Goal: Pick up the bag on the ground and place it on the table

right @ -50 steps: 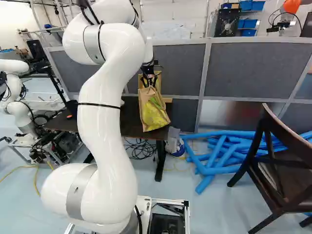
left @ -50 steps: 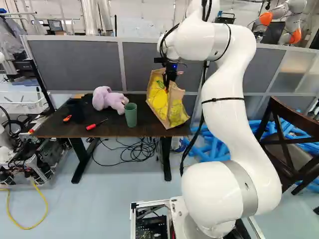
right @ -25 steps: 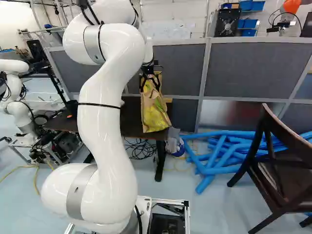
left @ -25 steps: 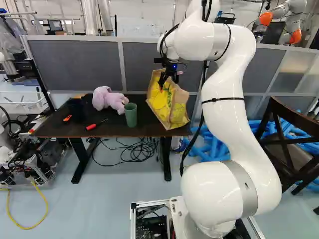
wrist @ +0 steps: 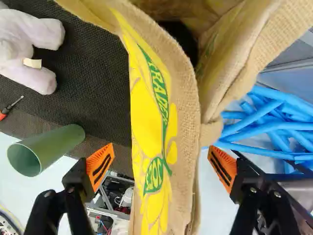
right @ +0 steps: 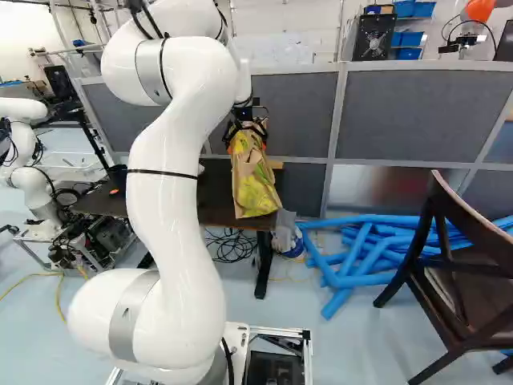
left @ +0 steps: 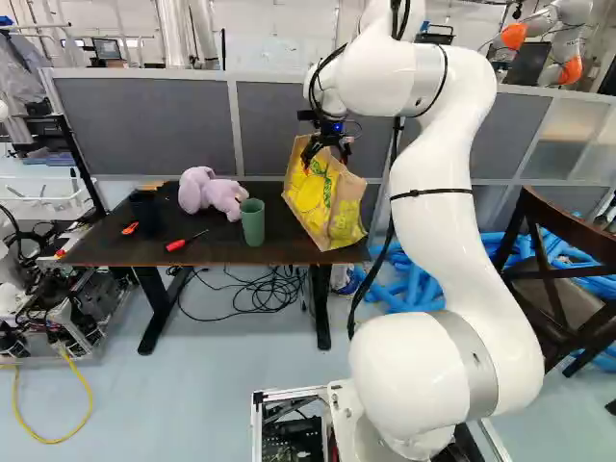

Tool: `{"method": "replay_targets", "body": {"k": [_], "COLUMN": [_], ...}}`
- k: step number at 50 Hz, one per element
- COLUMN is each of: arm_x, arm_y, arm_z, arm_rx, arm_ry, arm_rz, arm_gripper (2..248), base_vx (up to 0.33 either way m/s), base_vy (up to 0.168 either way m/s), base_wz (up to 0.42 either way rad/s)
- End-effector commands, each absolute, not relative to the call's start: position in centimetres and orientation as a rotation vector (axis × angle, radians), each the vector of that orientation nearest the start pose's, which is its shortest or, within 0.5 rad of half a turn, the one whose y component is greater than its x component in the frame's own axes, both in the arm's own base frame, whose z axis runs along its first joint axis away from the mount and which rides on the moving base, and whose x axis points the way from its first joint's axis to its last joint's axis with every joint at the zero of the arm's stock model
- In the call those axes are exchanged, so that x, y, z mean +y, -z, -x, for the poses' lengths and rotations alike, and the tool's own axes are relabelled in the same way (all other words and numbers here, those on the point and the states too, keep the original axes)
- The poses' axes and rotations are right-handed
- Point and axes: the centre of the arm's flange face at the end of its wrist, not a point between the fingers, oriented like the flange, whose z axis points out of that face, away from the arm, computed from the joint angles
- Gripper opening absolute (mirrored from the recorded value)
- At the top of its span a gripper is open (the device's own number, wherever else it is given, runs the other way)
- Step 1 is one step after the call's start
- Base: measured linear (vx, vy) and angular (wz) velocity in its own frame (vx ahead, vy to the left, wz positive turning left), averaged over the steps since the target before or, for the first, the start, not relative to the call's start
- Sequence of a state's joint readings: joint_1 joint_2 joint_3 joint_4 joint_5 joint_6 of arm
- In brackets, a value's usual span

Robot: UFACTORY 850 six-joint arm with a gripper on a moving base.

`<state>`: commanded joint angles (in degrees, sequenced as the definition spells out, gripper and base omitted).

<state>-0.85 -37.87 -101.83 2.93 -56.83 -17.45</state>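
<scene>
Over the bag's top, my gripper [left: 325,160] stands open in the left base view. The tan and yellow bag [left: 313,199] is at the right end of the dark table [left: 106,252], upright but tilted; how fully its base rests there cannot be told. Seen from the wrist, the gripper [wrist: 161,167] has its orange-padded fingers wide apart, with the bag's printed side [wrist: 151,122] running between them and a gap at each finger. The bag's mouth gapes ahead of the gripper.
A green cup [left: 252,222], purple plush toy [left: 210,192] and red screwdriver [left: 185,241] lie left of the bag. Grey partition [left: 144,125] behind. Blue tubes [right: 361,249] and a dark chair [right: 457,273] stand right. Another robot [right: 30,160] is at far left.
My gripper's fingers have opened wide and let go of the bag. Its upper side has spread out, while its lower part stays at the table's end. The base and arm look nearly still.
</scene>
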Motion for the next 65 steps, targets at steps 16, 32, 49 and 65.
{"method": "replay_targets", "body": {"k": [16,32,49,65], "arm_x": [-0.6,-0.6,-0.5,-0.5], "arm_y": [-55.4,-57.8,-60.4,-62.8], "arm_z": [-68.9,-67.6,-65.9,-64.5], "arm_rx": [-0.412,-0.415,-0.419,-0.422], "arm_ry": [0.212,0.167,0.104,0.070], "arm_rz": [3.083,3.080,3.074,3.070], "arm_gripper": [247,247,247,247], "base_vx": [0.000,0.000,0.000,0.000], "base_vy": [0.000,0.000,0.000,0.000], "base_wz": [0.000,0.000,0.000,0.000]}}
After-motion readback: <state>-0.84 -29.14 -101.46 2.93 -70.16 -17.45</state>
